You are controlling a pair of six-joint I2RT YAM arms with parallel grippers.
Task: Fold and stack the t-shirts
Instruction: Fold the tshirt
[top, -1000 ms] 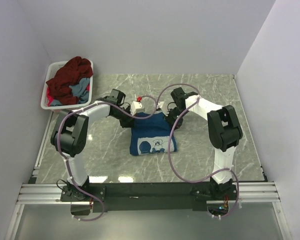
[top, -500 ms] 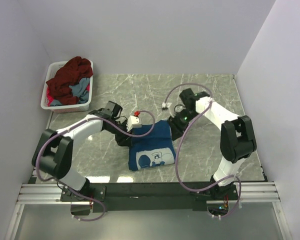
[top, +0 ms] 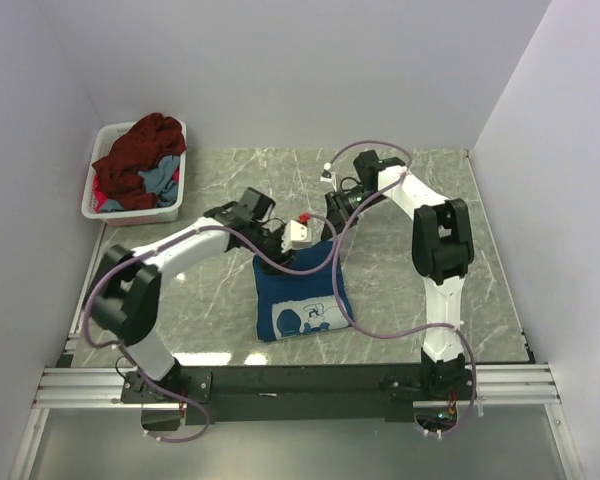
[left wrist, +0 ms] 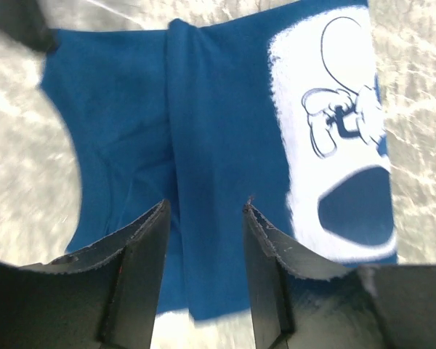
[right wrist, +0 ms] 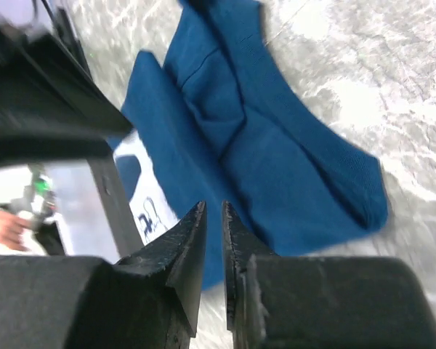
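A deep blue t-shirt (top: 298,292) with a white print lies folded on the marble table (top: 411,290) between the arms. My left gripper (top: 318,246) hovers over the shirt's back edge. In the left wrist view its jaws (left wrist: 207,211) are open, with only blue cloth (left wrist: 218,109) below them. My right gripper (top: 333,216) hangs just behind the shirt's far right corner. Its fingers (right wrist: 214,211) stand a narrow slit apart with nothing between them, above the shirt (right wrist: 276,160). A dark maroon t-shirt (top: 140,150) and a grey-blue one (top: 162,180) lie piled in the basket.
The white plastic basket (top: 98,208) stands at the table's back left corner, against the left wall. Lilac cables (top: 345,320) loop from both arms across the shirt. Walls close the table in at the back and on both sides.
Both grippers, shut a second ago at the shirt's back edge, swung toward the near side, opened and let go. Both have since moved back, and the right jaws have narrowed.
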